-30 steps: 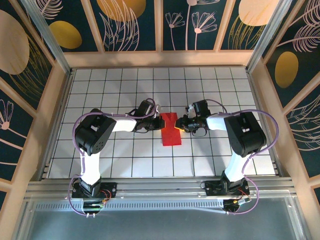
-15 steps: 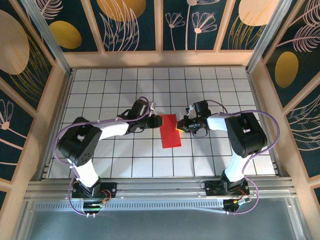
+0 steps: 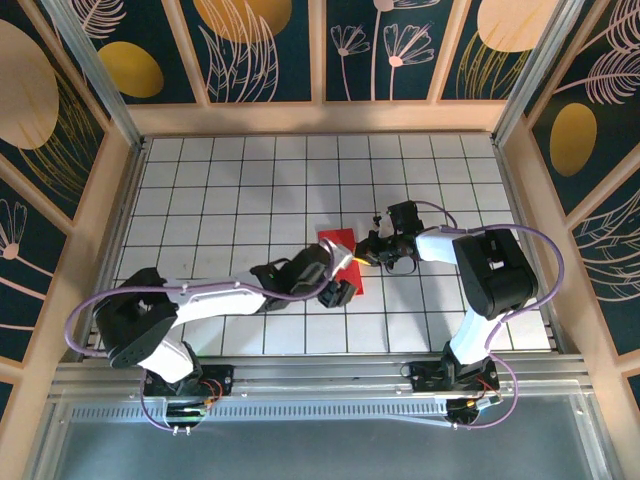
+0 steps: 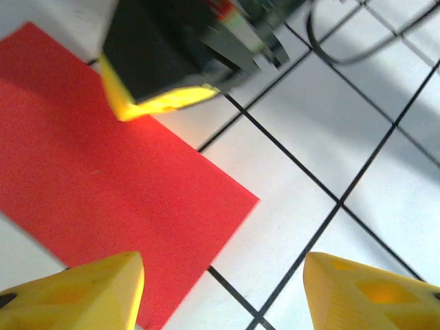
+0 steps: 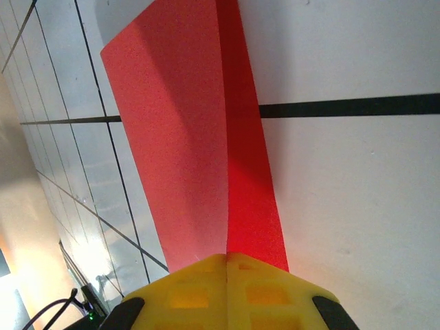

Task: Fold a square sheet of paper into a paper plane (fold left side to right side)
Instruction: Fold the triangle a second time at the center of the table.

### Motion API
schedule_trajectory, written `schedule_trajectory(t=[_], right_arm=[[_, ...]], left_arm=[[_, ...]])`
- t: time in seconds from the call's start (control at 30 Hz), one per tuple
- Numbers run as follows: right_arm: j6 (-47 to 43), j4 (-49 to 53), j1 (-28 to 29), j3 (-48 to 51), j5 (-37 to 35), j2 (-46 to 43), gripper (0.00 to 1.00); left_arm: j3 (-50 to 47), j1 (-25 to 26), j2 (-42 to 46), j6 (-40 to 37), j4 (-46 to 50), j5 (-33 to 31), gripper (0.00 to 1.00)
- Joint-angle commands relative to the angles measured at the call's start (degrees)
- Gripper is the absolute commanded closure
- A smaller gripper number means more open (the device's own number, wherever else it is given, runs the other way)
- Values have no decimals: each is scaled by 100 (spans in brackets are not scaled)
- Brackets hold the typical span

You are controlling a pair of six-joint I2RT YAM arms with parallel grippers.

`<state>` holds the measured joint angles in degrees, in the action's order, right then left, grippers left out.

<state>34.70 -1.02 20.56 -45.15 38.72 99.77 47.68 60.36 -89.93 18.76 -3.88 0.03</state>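
red sheet (image 3: pixel 336 245) lies as a narrow strip on the white tiled table (image 3: pixel 200 180), just right of centre in the top view, its lower end hidden under the left gripper (image 3: pixel 338 292). that gripper is released: yellow fingertips (image 4: pixel 82 292) wide apart, one over the sheet's corner (image 4: pixel 103 179), one over bare tile, the sheet running off the frame's left edge. right gripper (image 3: pixel 362 256) is clenched on the sheet's right edge, its fingers (image 5: pixel 185 299) pressed together and hiding the pinch line, the sheet's (image 5: pixel 179 137) far end cut off at top.
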Motion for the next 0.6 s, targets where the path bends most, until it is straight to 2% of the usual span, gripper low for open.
schedule_trajectory(t=[0.0,0.17,0.23,0.4,0.5,0.57], right_arm=[[81,115,-44,10,22,-152,100],[81,115,-52,32,4,-184,100],[72,115,-52,41,-5,-199,100],[72,119,-51,58,-14,-228,100],[56,136,-50,50,-35,-231,100],[43,152,-50,41,-56,-227,100]], left_arm=[[423,290,-465,-540,418,-854,36],[1126,659,-1267,-811,827,-1428,31],[1336,705,-1511,-839,959,-1673,27],[1706,714,-1924,-878,1222,-2184,24],[1775,714,-1973,-887,1223,-2271,27],[1780,714,-1952,-878,1201,-2278,36]])
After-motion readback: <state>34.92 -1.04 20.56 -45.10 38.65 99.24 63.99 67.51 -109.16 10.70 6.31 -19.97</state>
